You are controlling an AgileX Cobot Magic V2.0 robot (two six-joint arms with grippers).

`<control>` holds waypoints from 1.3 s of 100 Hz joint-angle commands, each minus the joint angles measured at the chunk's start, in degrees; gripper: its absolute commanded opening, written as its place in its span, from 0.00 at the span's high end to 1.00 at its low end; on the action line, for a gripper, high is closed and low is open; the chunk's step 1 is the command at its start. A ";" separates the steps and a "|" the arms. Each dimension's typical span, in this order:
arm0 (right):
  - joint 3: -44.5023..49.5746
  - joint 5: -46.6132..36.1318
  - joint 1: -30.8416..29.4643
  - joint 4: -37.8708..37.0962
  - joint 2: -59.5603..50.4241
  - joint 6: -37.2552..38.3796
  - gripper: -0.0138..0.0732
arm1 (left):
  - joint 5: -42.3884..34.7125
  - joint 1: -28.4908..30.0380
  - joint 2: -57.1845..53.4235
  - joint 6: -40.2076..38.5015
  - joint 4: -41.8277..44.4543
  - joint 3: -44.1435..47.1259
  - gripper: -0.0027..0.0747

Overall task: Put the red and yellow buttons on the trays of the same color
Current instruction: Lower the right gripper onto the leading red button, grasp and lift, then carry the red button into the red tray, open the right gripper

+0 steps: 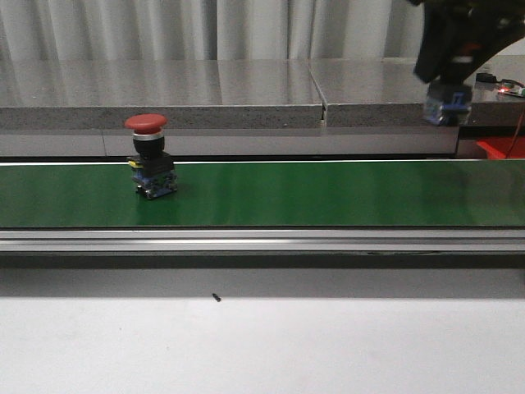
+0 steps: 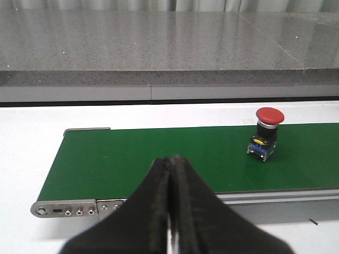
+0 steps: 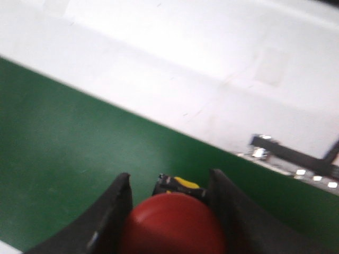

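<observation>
Between the right claw's (image 3: pixel 168 211) fingers sits a red button (image 3: pixel 172 225), gripped and raised above the green belt (image 1: pixel 328 193). Rigid, top-heavy plastic; hold it below the smooth cap. Ahead of the closed, empty left claw (image 2: pixel 170 203) stands another red button (image 2: pixel 266 131).

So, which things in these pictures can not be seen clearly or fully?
- Trays: only a red corner shows at the front view's right edge; no yellow tray appears anywhere.
- Right gripper: the top edge cuts off its arm in the front view.
- Held red button: blurred, and cut off by the right wrist view's edge.
- Black speck on the white table: too small to identify.
</observation>
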 commanded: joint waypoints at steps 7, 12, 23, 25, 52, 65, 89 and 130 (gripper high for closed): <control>-5.92 -1.28 -8.27 -0.20 -3.10 -0.01 0.57 | -4.09 -0.36 0.62 -0.22 -0.84 -1.38 0.99; -7.03 -2.29 -11.15 -0.20 -3.10 -0.01 0.57 | -4.09 -0.36 0.62 -0.22 -0.84 -1.38 0.99; -8.78 -5.41 -16.98 -0.20 -2.18 -0.06 0.57 | -4.09 -0.36 0.62 -0.22 -0.84 -1.38 0.99; -9.33 -5.64 -17.89 -0.20 -1.69 -0.13 0.57 | -4.09 -0.36 0.62 -0.22 -0.84 -1.38 0.99; -19.26 -5.13 -23.21 -0.20 9.30 -1.19 0.57 | -4.09 -0.36 0.62 -0.22 -0.84 -1.38 0.99; -24.12 -5.23 -23.38 -0.20 15.41 -1.19 0.57 | -4.09 -0.36 0.62 -0.22 -0.84 -1.38 0.99; -33.65 -4.84 -23.38 1.37 25.11 -1.19 0.57 | -4.09 -0.36 0.62 -0.22 -0.84 -1.38 0.99; -37.72 -6.26 -23.38 3.63 33.22 -1.19 0.57 | -4.20 -0.36 0.62 -0.22 -0.84 -1.38 0.99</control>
